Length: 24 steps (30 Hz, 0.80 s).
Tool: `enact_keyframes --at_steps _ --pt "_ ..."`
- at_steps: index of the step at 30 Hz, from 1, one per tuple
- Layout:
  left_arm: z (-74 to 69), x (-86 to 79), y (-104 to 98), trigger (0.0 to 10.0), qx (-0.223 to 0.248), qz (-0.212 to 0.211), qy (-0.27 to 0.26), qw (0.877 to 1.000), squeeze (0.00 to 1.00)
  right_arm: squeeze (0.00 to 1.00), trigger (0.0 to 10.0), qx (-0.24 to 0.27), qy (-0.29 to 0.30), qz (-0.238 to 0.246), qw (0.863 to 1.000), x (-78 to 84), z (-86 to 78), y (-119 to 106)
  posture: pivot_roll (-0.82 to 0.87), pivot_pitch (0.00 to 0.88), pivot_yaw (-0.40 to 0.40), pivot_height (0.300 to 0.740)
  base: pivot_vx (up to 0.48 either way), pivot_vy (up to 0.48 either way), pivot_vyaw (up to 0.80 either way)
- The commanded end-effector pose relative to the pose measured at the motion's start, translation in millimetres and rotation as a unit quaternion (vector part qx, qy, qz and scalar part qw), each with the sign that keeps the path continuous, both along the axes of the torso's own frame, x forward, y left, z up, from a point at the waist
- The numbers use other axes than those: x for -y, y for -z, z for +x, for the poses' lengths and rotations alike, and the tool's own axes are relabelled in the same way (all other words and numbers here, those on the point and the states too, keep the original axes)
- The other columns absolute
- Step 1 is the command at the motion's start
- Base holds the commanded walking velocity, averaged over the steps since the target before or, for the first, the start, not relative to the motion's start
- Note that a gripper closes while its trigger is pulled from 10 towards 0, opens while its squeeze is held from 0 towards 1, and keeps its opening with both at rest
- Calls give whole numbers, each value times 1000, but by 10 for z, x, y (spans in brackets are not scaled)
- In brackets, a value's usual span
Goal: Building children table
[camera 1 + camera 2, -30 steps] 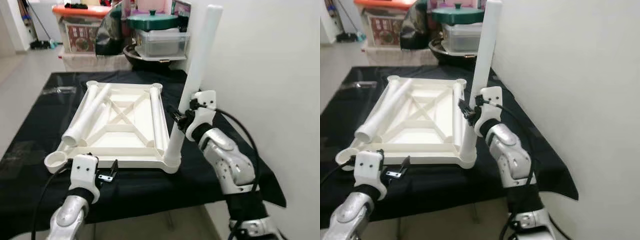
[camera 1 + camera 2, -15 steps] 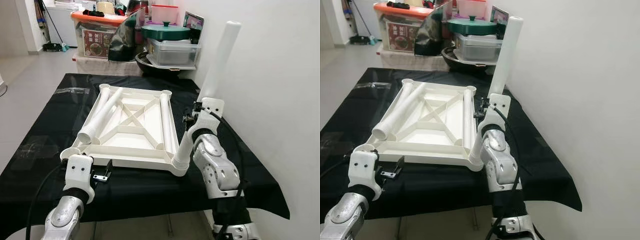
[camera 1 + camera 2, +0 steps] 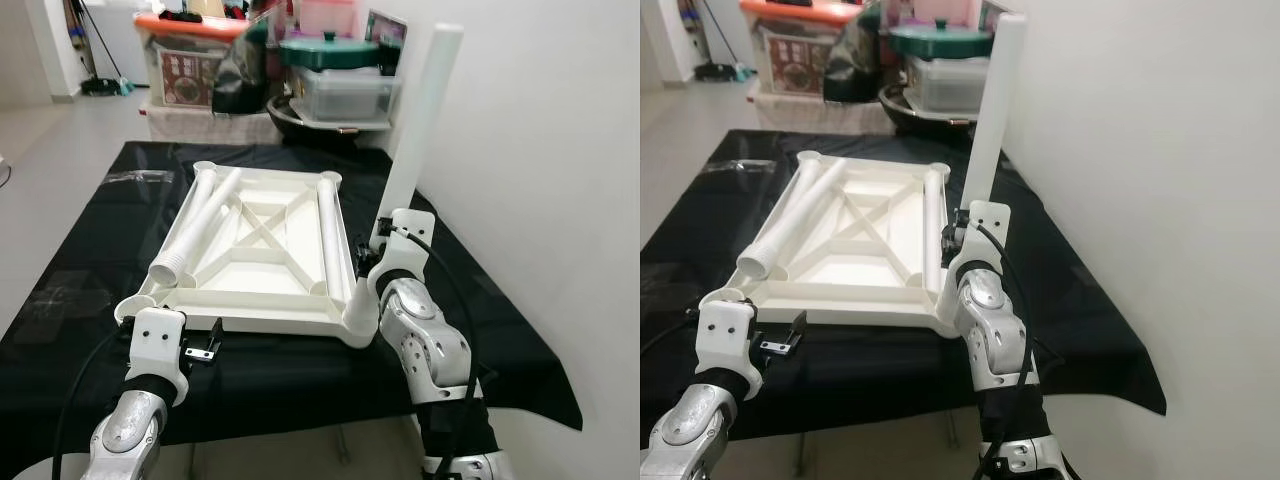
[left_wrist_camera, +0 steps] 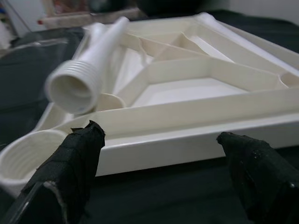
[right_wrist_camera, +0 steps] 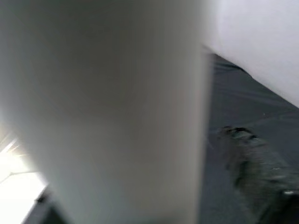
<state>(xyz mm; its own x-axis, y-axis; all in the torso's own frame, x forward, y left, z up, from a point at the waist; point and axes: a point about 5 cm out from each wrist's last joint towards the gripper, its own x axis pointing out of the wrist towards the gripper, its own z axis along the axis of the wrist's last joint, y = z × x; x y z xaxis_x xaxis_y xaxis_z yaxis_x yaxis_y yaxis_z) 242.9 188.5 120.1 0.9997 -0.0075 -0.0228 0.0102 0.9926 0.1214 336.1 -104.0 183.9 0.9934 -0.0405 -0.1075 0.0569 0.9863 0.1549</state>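
Right gripper point(image 3: 368, 252) open around upright leg point(image 3: 412, 158) in tabletop point(image 3: 262, 252) corner; left gripper point(image 4: 159, 175) open, wrist view shows loose leg's point(image 4: 88, 70) threaded end.

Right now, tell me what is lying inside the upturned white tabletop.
Three loose white table legs lie inside the tabletop: one leg along its left side, one slanting over it, another leg along the right rim. Crossed ribs show between them; whatever is beneath the legs is hidden.

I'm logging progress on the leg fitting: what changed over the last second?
Little beyond the head camera shifting and the right gripper moving lower and turning. The right gripper is open around the upright white leg, which still stands in the tabletop's near right corner socket. The left gripper remains open just before the tabletop's near edge. The loose legs lie as before.
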Motion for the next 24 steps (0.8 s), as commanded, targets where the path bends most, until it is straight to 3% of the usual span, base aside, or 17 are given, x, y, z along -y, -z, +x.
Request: enact_keyframes --at_steps 1,8,9,10,15,18,19,22,24 --pt "22 0 4 10000 -3 12 6 1000 0 1000 10000 1 6 3 1000 80 -3 -57 105 0 -81 740 0 0 0" --pt "38 0 5 10000 -3 15 10 1000 0 1000 10000 37 -22 -15 999 220 21 -295 88 0 -69 740 0 0 0" --pt "42 -3 8 10000 -3 16 11 1000 0 776 10000 53 -48 -17 997 253 26 -384 84 0 -67 740 0 0 0" --pt "45 -5 11 10000 -4 16 12 1000 0 0 10000 67 -74 -23 995 267 26 -451 84 0 -67 740 0 0 0" --pt "49 3 17 10000 -4 15 14 1000 0 0 10000 83 -133 -38 987 258 22 -534 84 0 -67 740 0 0 0" --pt "60 38 20 10000 -3 13 19 1000 0 0 10000 96 -220 -62 969 303 75 -630 77 0 -69 740 0 0 0" --pt "60 38 20 10000 -3 13 19 1000 0 0 10000 96 -220 -62 969 303 75 -630 77 0 -69 740 0 0 0" --pt "60 33 22 10000 -2 14 20 1000 0 0 10000 101 -317 -74 940 339 107 -673 80 0 -73 740 0 0 0" --pt "60 33 22 10000 -2 14 20 1000 0 0 10000 101 -317 -74 940 339 107 -673 80 0 -73 740 0 0 0"
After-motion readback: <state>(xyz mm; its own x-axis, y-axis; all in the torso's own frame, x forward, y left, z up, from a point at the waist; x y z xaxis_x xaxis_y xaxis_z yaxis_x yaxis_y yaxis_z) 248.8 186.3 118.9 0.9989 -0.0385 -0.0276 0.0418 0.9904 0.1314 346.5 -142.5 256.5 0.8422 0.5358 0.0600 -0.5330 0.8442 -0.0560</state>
